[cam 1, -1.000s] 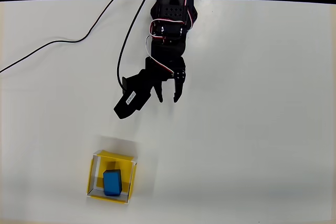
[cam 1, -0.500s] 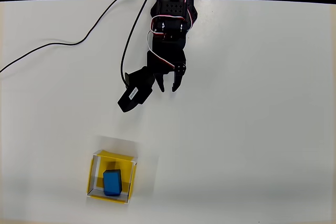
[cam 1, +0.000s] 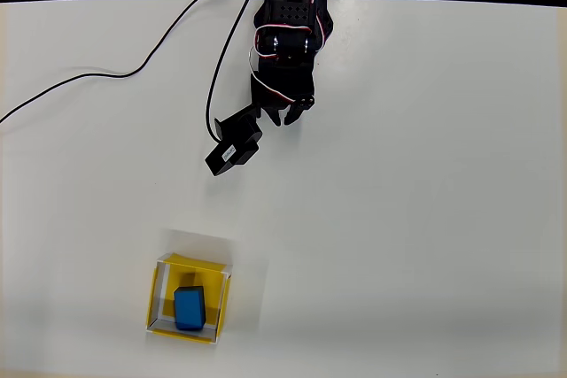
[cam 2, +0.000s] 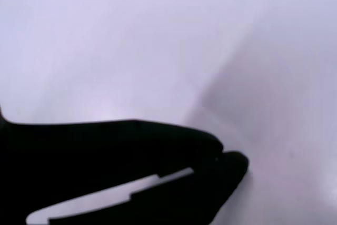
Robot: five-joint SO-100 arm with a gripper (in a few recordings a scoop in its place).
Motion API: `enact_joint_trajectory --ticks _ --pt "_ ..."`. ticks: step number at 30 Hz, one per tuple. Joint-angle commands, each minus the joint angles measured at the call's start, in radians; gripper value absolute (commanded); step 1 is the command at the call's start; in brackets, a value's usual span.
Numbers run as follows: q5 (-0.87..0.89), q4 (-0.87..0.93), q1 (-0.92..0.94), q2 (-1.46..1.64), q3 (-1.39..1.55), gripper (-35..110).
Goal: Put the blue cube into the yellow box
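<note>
Fingers point(cam 1: 288, 119) nearly closed and empty sit at upper centre of the overhead view, well apart from the blue cube point(cam 1: 189, 308), which lies inside the yellow box point(cam 1: 155, 294) at lower left on the white table point(cam 1: 425, 219).

in the overhead view the box point(cam 1: 189, 310) sits on the table point(cam 1: 425, 201) near the lower edge, left of centre, with the cube point(cam 1: 189, 308) inside it, on its floor. the gripper point(cam 1: 285, 118) hangs well apart from both — up near the table's top edge — with a cable point(cam 1: 97, 74) trailing off to the left.
</note>
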Motion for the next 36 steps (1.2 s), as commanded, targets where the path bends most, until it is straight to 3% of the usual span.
enact_joint_trajectory --ticks 1,36 --pt "0.032 0.026 -0.021 0.028 0.028 1" --pt "0.08 0.026 0.011 0.025 0.028 1"
